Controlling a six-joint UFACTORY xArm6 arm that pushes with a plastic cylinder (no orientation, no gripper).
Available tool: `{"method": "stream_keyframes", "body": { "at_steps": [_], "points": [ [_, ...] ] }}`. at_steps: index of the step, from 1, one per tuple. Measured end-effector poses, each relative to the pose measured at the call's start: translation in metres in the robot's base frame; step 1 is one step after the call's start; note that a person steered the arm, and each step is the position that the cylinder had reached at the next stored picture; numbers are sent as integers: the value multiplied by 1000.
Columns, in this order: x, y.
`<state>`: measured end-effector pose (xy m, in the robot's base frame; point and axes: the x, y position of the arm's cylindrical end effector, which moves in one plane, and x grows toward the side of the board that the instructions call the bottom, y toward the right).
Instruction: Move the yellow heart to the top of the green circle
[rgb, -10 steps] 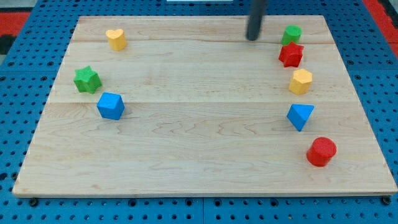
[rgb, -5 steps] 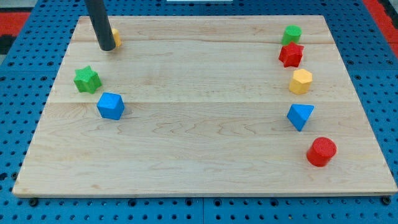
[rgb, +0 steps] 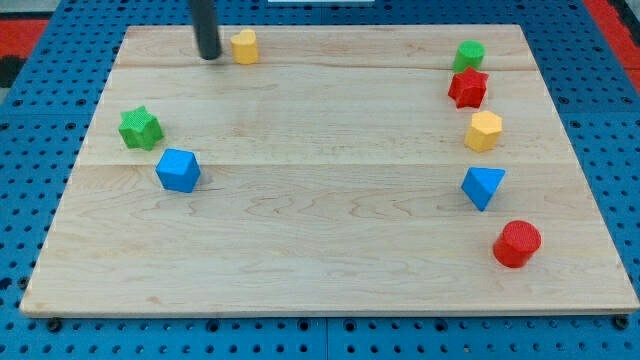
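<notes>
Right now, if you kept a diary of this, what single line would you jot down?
task: yellow heart to top of green circle | my tip: just left of heart, small gap | heart: near top edge, far left of circle | status: unfinished

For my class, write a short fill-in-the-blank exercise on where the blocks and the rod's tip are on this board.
1. My tip sits just to the view's ___ of the yellow heart.
2. The green circle lies directly above the red ___.
3. The blue cube sits just below the green ___.
4. The block nearest the view's bottom right is the ___ cylinder.

Missing words: left; star; star; red
</notes>
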<state>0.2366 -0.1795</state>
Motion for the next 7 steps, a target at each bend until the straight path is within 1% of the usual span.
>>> {"method": "stream_keyframes", "body": {
  "at_steps": [1,2,3,4,5,6,7],
  "points": [
    [-6,13],
    [7,115],
    [7,199],
    [2,208],
    [-29,161],
    [-32,179],
    [-26,246]
  ]
}}
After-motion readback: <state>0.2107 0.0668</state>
